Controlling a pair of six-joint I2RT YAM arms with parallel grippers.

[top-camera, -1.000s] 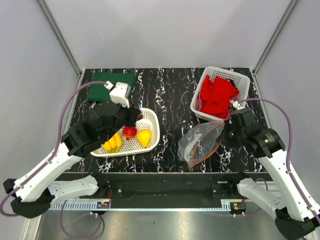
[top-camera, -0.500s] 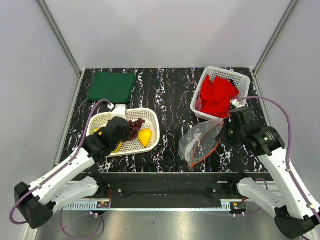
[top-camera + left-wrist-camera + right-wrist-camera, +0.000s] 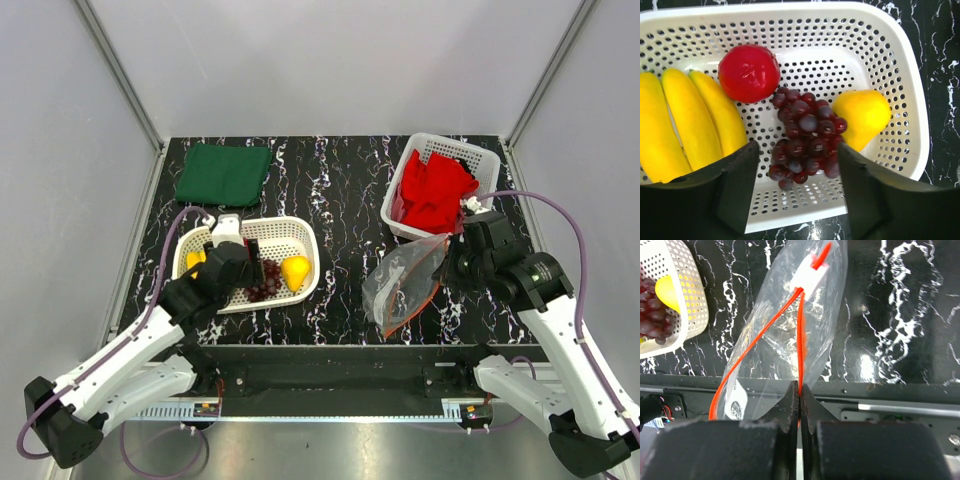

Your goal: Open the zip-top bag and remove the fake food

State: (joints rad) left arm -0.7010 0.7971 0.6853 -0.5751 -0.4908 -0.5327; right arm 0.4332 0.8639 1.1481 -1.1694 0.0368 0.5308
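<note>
The zip-top bag [image 3: 405, 285] is clear with an orange zip strip, and its mouth gapes. My right gripper [image 3: 799, 390] is shut on that strip, holding the bag [image 3: 790, 330] up over the table. No fruit shows inside it. The fake food lies in a white basket [image 3: 905, 75]: yellow bananas [image 3: 690, 125], a red fruit [image 3: 749, 72], a yellow lemon [image 3: 862, 115] and dark grapes [image 3: 805, 135]. My left gripper [image 3: 797, 185] is open above the basket's middle. The grapes lie loose between and beyond its fingers [image 3: 735, 185].
A second white basket [image 3: 405, 170] at the back right holds red cloth [image 3: 436, 190], close behind my right gripper [image 3: 450, 262]. A folded green cloth [image 3: 224, 172] lies at the back left. Bare black marble shows between the two baskets.
My left gripper has opened and let the grapes go into the basket, and the arm has drawn back toward the near edge. The right gripper and bag have barely moved.
</note>
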